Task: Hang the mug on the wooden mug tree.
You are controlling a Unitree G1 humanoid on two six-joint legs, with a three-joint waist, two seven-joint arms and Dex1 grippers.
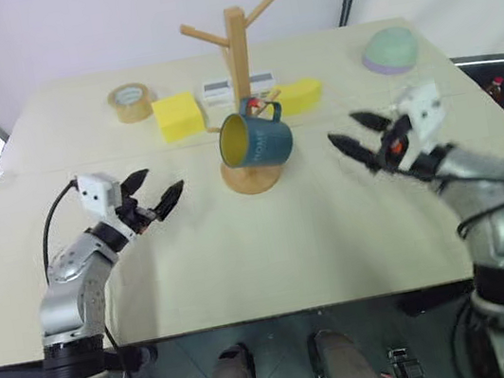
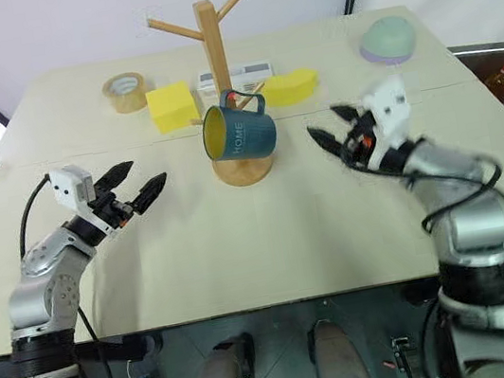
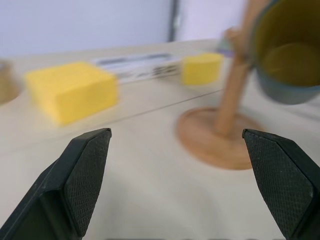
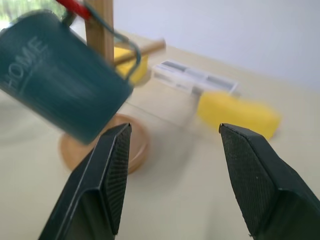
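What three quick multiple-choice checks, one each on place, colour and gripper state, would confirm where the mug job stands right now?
1. Where is the mug?
A. Hanging on the wooden mug tree
B. Flat on the table
C. In a gripper

2. What colour is its inside?
A. White
B. Yellow
C. Red

3. How is the right gripper?
A. Shut on the mug
B. Shut and empty
C. Open and empty

Key: 1 A, its handle hooks a low peg; 2 B, the tilted mouth shows yellow; 3 C, its fingers stand apart, clear of the mug.
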